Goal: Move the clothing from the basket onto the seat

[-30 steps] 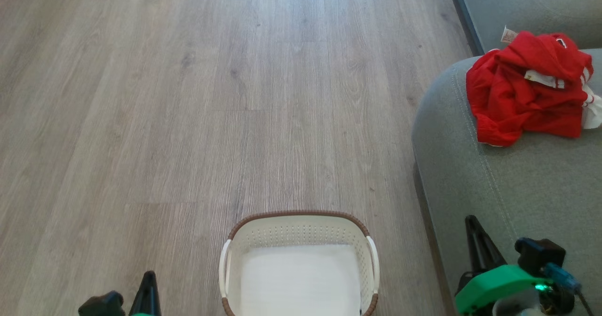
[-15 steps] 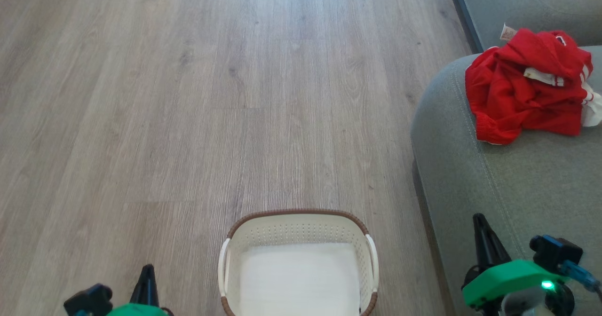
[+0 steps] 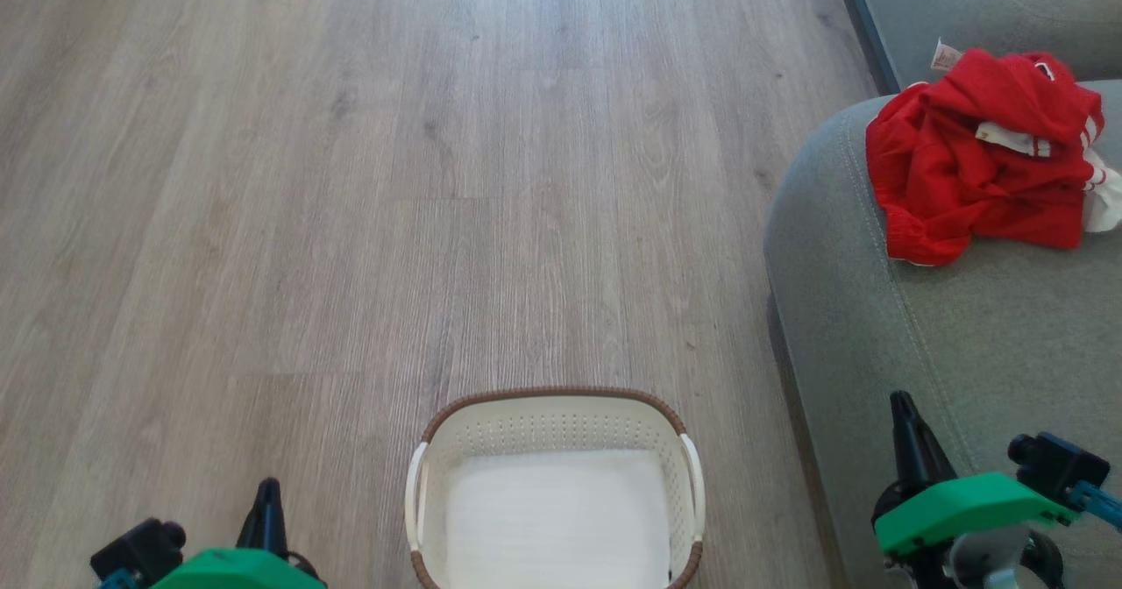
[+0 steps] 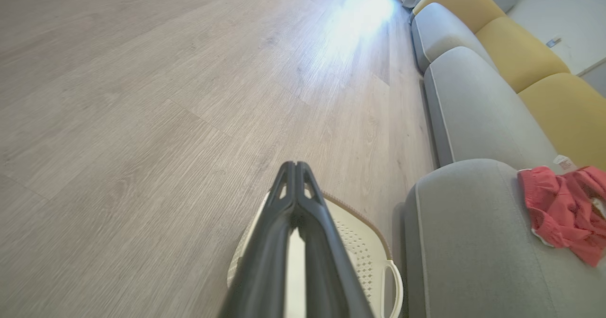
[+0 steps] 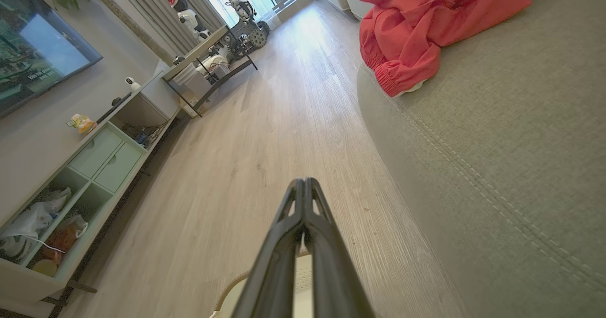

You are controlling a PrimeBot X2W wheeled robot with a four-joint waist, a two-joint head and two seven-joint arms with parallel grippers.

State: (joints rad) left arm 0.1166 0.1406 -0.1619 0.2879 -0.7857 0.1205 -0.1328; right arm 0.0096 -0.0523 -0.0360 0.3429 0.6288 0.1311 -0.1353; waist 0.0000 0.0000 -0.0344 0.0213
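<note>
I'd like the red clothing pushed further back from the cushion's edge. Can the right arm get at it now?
Probably yes. Only bare seat lies between the right gripper and the clothing, with nothing in the way; whether the arm stretches that far I cannot tell.

- clothing, ahead of right gripper: bright red, white stripe trim
- basket, btwn grippers: cream-white, dotted perforations, brown woven rim
- seat: grey-green, pale stitch line
- floor: grey-brown wood grain
- left gripper & right gripper: black w/ green housing
</note>
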